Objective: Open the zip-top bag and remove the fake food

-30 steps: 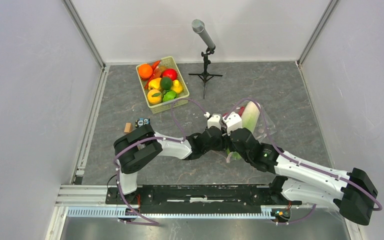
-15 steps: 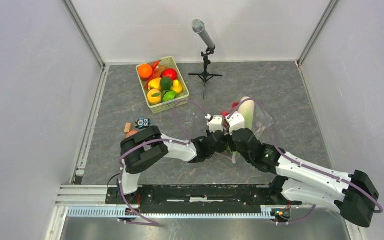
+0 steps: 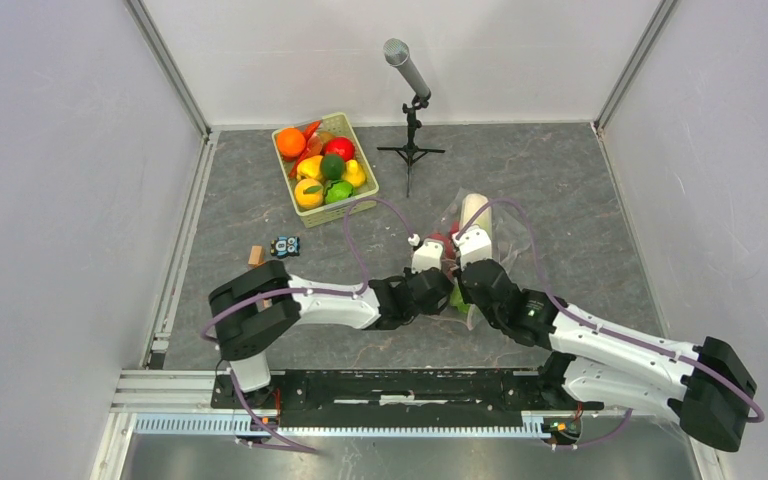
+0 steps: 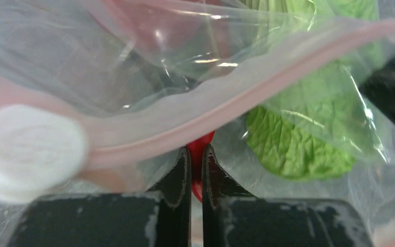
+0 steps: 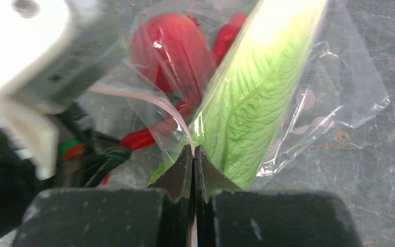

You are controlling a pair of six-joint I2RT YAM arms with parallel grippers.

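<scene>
The zip-top bag lies mid-table, clear and crinkly, with the white-and-green cabbage inside. Both grippers meet at its near end. My right gripper is shut on the pink zip strip, which runs down between its fingers. Beyond it the bag holds the cabbage, a round red fruit and a long red piece. My left gripper is shut on a red piece just below the zip strip. Red shows in the thin slit between its fingers, and a green leaf lies to the right.
A green lattice basket of toy fruit stands at the back left. A microphone on a small tripod stands behind the bag. A small blue toy and a wooden block lie beyond the left arm. Walls close in the sides.
My left gripper has closed from half open to shut at the bag's mouth. The bag and cabbage have shifted left and away. The left arm's elbow has swung left.
</scene>
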